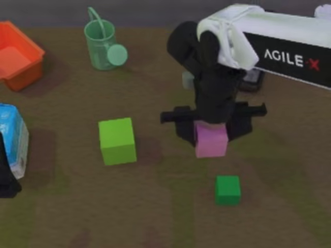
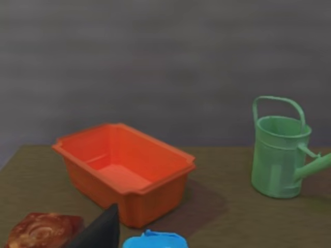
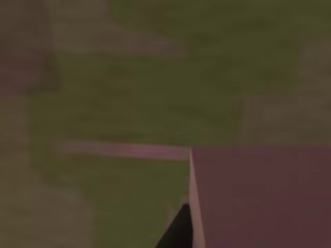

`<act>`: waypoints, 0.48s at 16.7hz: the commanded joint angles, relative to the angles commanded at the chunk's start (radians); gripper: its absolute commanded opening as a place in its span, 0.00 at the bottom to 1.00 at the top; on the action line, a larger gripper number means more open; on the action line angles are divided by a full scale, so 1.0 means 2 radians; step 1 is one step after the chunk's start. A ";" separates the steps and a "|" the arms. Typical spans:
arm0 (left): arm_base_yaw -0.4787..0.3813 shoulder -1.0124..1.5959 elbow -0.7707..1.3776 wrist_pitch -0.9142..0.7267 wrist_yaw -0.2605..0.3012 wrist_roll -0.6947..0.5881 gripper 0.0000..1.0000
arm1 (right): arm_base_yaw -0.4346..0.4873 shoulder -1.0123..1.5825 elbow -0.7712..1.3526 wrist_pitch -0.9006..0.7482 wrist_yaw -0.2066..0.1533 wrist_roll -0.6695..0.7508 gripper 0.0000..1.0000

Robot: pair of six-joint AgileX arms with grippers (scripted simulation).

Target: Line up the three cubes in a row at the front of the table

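Right gripper [image 1: 209, 124]: over the table's middle, directly above the pink cube [image 1: 211, 141]; fingers on either side of it, holding it.
Pink cube: mid-table, apparently the one in hand for the row.
Lime-green cube [image 1: 117, 140]: left of centre, well apart from the pink.
Dark green cube [image 1: 227, 189]: nearest the front edge, just right of centre; likely the row's anchor.
Left gripper [image 1: 8, 181]: parked at the left edge, fingers not discernible.
Watering can [image 1: 103, 45]: back edge, uninvolved.
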 joint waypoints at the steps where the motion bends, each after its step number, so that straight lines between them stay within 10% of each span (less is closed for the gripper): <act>1: 0.000 0.000 0.000 0.000 0.000 0.000 1.00 | 0.018 -0.011 -0.014 0.002 0.000 0.029 0.00; 8: 0.000 0.000 0.000 0.000 0.000 0.000 1.00 | 0.081 -0.054 -0.063 0.012 0.002 0.118 0.00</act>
